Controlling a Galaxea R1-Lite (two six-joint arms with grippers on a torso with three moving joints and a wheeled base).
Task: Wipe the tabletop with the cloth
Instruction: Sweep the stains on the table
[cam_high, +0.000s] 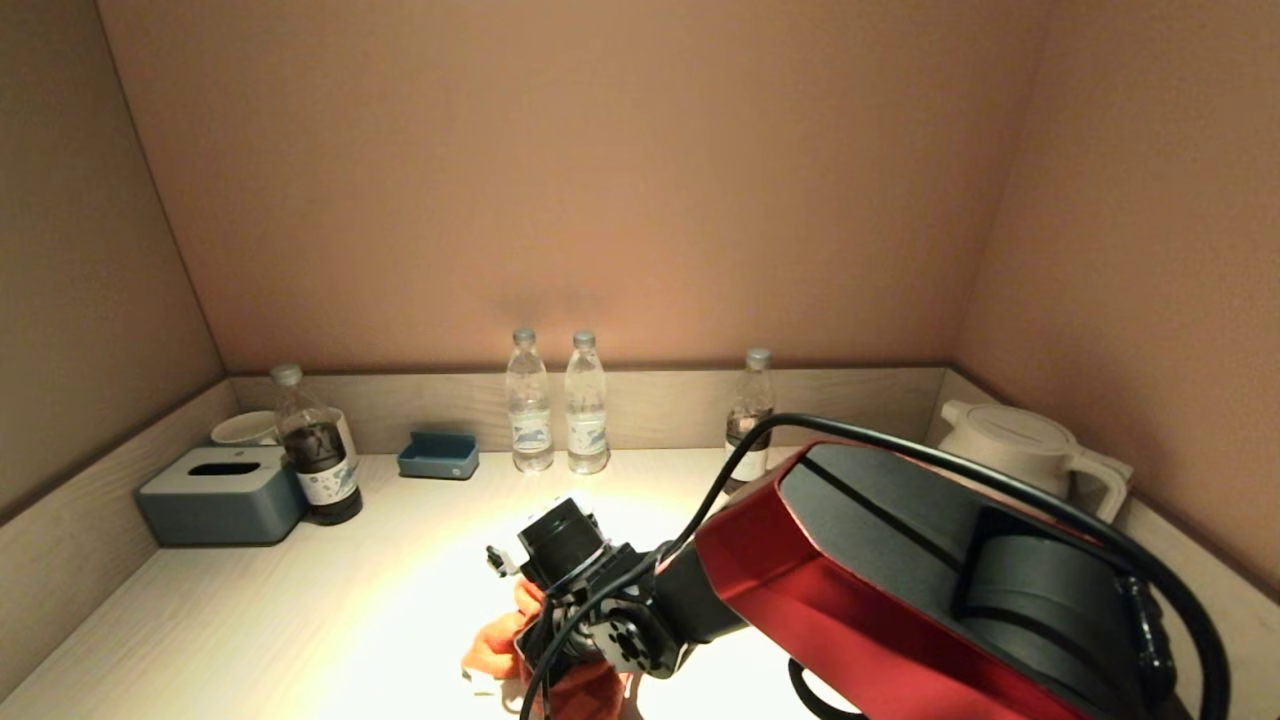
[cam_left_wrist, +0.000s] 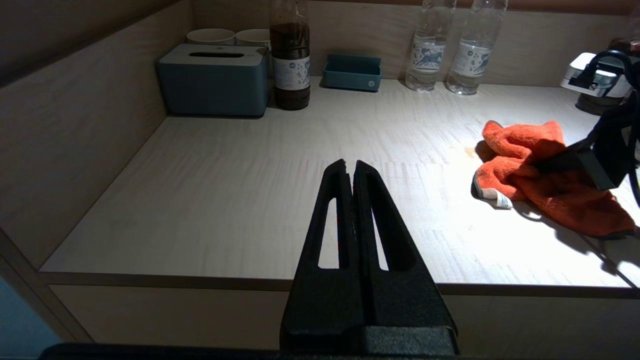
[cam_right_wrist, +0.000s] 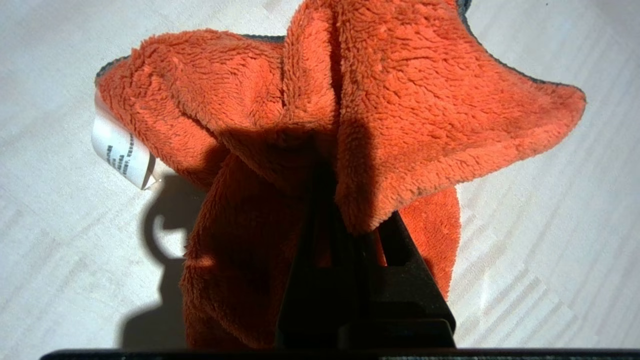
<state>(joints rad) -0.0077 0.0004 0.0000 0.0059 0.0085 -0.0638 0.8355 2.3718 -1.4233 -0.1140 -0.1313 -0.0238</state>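
An orange fluffy cloth (cam_high: 495, 645) with a white label lies bunched on the pale wooden tabletop (cam_high: 330, 620) near the front middle. It also shows in the left wrist view (cam_left_wrist: 530, 165) and the right wrist view (cam_right_wrist: 350, 100). My right gripper (cam_right_wrist: 332, 200) is shut on a fold of the cloth, its fingertips buried in the pile; in the head view its wrist (cam_high: 600, 610) covers most of the cloth. My left gripper (cam_left_wrist: 349, 167) is shut and empty, parked off the table's front left edge.
At the back stand a blue tissue box (cam_high: 222, 495), white cups (cam_high: 245, 428), a dark-liquid bottle (cam_high: 318, 460), a small blue tray (cam_high: 438, 455), two water bottles (cam_high: 555, 415), another bottle (cam_high: 750, 425) and a white kettle (cam_high: 1030, 450). Low wooden walls border the table.
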